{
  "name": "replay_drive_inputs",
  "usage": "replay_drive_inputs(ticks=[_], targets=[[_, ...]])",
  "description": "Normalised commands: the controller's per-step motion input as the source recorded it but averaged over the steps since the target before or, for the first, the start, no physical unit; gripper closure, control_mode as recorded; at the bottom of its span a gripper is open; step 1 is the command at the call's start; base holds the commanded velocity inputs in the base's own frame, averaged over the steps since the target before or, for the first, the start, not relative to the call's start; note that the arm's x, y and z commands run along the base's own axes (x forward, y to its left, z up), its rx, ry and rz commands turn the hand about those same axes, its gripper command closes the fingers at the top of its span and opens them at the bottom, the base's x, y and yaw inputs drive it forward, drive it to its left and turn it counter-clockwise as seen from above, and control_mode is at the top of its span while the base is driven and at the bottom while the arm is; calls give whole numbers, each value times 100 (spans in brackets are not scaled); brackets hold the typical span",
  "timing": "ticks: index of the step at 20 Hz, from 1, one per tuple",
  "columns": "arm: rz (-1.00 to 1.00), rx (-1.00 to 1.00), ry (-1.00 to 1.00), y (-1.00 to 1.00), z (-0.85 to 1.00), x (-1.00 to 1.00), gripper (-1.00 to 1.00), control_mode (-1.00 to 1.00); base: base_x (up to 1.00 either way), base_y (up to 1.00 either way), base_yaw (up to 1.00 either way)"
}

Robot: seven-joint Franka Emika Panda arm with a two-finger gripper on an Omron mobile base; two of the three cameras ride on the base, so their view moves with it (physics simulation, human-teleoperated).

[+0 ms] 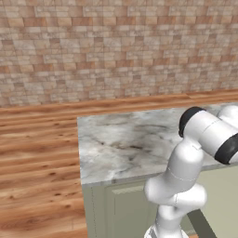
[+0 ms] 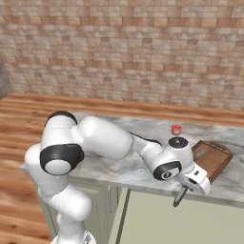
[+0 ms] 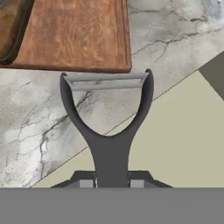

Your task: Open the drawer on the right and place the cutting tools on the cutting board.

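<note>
- A dark grey Y-shaped peeler (image 3: 108,131) lies nearest the hand camera, its handle clamped between the two dark fingertips (image 3: 86,180) and its metal blade held crosswise at the far end.
- The jaws are nearly together, closed on the peeler's handle.
- In the hand view, the peeler's blade hangs over the marble counter (image 3: 39,113), just short of the near edge of the board (image 3: 74,37), which is reddish-brown wood with darker edges.
- A dark curved object sits on the board's left end in that view; I cannot tell what it is.
- From the right base view, the gripper (image 2: 187,187) hangs at the counter's front edge, the peeler pointing downward below it, with the board just beyond to the right.
- A small grey item, too small to name, seems to rest on the board there; a small red cup (image 2: 176,128) stands behind, near the wall side.
- Below the counter are pale green cabinet fronts; whether the drawer is open is not clear from these views.
- My judgement: the task is partway along. A cutting tool is in hand and close to the board; setting it down and releasing it is left, and any other tools too.
</note>
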Motion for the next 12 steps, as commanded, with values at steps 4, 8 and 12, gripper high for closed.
replay_drive_inputs(ticks=[4, 8, 12], targets=[[-3, 5, -3, -8, 5, 13, 100, -100, 0, 0, 0], [-8, 14, -11, -25, 18, 46, 100, -100, 0, 0, 0], [-7, 15, -7, -21, 21, 68, 100, -100, 0, 0, 0]])
